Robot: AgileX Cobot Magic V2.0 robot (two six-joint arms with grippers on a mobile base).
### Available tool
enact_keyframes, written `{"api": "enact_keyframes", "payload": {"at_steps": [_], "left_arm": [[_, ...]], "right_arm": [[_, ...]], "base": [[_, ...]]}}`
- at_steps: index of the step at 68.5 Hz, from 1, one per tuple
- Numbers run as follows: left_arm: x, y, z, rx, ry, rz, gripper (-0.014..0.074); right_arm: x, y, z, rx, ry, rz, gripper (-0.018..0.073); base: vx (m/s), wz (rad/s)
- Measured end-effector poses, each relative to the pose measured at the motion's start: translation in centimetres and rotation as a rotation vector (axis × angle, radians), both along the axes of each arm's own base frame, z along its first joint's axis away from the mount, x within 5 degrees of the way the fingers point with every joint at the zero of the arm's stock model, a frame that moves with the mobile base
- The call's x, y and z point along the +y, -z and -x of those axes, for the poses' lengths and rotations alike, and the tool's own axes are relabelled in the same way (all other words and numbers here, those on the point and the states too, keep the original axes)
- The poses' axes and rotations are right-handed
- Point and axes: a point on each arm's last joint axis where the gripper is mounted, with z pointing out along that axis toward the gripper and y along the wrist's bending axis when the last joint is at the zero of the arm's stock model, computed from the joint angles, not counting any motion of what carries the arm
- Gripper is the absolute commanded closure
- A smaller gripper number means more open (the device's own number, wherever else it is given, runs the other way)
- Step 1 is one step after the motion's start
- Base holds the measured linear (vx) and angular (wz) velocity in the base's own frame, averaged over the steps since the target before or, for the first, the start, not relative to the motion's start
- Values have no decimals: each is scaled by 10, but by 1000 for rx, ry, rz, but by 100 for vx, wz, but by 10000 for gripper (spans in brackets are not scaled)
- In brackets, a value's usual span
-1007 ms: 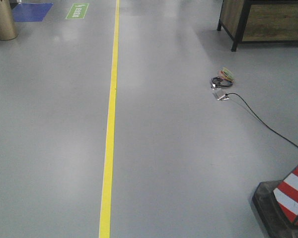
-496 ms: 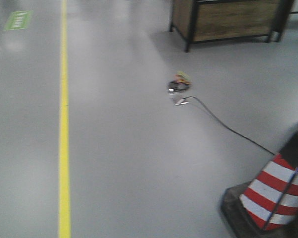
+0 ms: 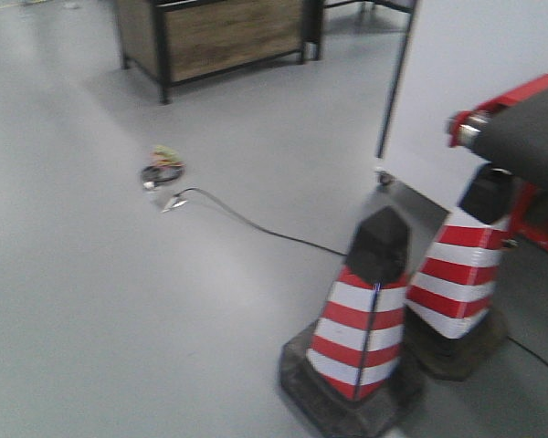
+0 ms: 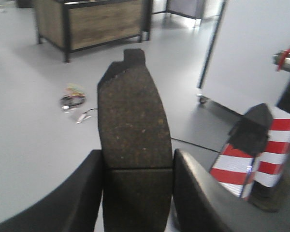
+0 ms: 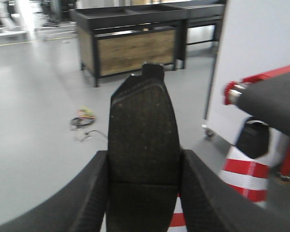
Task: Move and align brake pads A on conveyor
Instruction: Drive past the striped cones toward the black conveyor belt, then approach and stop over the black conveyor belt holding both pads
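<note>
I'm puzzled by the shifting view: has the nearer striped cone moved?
No. The cone and the floor cable slid left together in the front view, so the camera turned right, not the cone.

two pads gripped, conveyor off right
left brake pad (image 4: 134,121) stands upright in left claw (image 4: 137,162), dark, speckled, grooved across; right brake pad (image 5: 144,130) same in right claw (image 5: 144,162); conveyor (image 3: 530,128) charcoal, red-edged.

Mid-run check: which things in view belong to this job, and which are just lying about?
Job: brake pad, clamped in left tool; second brake pad, clamped in right tool; conveyor.
Lying about: front cone, rear cone, floor cable, wire bundle, wooden cabinet, white panel.
</note>
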Motion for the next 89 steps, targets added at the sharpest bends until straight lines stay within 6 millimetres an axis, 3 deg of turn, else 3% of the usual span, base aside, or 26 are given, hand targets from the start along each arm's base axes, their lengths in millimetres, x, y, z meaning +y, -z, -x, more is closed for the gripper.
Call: {"api": "enact_keyframes", "payload": {"at_steps": [62,89], "left_arm": [[0,0,0,0,0,0,602],[0,0,0,0,0,0,602]], "right_arm": [[0,0,0,0,0,0,571],[0,0,0,0,0,0,571]], "base": [[12,-81],[6,-47]]}}
